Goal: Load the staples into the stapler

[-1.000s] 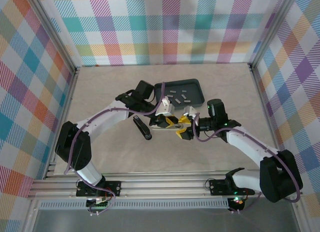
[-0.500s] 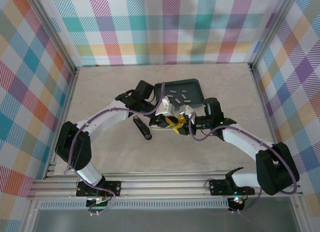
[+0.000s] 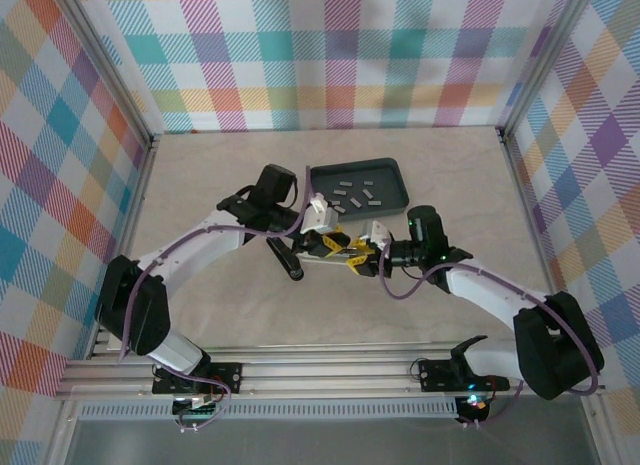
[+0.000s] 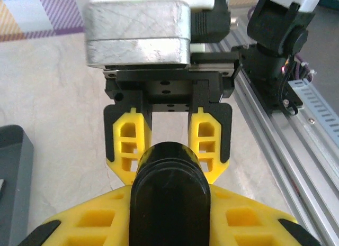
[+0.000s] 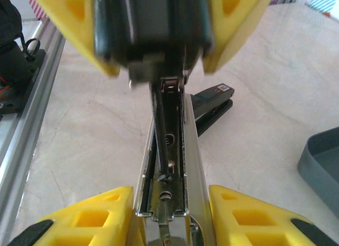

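Holds the stapler (image 3: pixel 325 253) hinged open near mid-table, pinching its black top with the left claw (image 3: pixel 332 239) from 11 o'clock and its bare metal rail with the right claw (image 3: pixel 356 259) from 3 o'clock, yellow fingers of both pressed against it. Has the staples (image 3: pixel 356 197) lying loose in the dark tray (image 3: pixel 392 175) at 1 o'clock, apart from both claws, and a second black stapler (image 3: pixel 285 257) flat on the table at 9 o'clock.
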